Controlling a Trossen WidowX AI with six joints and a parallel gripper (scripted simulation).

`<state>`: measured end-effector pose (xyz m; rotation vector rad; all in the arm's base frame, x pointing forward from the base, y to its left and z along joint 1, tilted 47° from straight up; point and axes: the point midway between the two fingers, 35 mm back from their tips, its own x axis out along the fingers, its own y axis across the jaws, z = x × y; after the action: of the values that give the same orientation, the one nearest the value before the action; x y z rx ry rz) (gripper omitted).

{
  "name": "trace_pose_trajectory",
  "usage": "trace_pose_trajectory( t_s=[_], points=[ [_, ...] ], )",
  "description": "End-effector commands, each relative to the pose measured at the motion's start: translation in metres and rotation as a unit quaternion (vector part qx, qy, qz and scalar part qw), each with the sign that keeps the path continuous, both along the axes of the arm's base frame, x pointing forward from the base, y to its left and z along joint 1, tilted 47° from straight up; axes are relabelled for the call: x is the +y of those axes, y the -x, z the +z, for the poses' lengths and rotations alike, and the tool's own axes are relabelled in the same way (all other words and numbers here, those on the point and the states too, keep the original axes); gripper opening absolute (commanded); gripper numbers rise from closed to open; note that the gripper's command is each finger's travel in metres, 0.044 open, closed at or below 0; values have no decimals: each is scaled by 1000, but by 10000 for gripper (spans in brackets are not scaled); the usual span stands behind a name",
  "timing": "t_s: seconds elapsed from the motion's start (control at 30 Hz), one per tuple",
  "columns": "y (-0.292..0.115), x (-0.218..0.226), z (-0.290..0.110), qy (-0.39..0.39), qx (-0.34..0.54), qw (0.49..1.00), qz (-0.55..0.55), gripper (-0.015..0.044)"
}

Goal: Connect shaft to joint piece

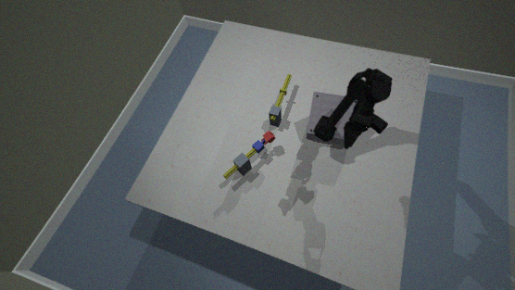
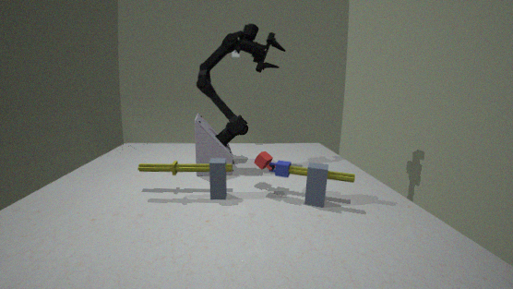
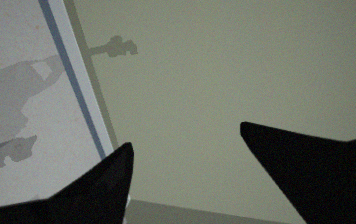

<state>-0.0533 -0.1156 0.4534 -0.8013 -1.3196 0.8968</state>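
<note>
Yellow shafts (image 2: 184,167) ran through grey blocks (image 2: 218,178); the joint piece (image 2: 264,160) was red, its neighbour (image 2: 282,168) blue.

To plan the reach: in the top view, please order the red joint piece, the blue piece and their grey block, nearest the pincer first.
1. Red joint piece, at the shaft tip facing the pincer.
2. Blue piece, just behind it.
3. Grey block, farther down the shaft.
</note>
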Motion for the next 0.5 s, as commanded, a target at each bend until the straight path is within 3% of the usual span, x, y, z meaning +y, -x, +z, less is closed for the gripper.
trace_pose_trajectory(
  t_s=[0.0,0.47],
  points=[
    [0,0,0,0,0,1000,0,426],
    [-14,75,-2,101,64,989,-87,440]
  ],
)
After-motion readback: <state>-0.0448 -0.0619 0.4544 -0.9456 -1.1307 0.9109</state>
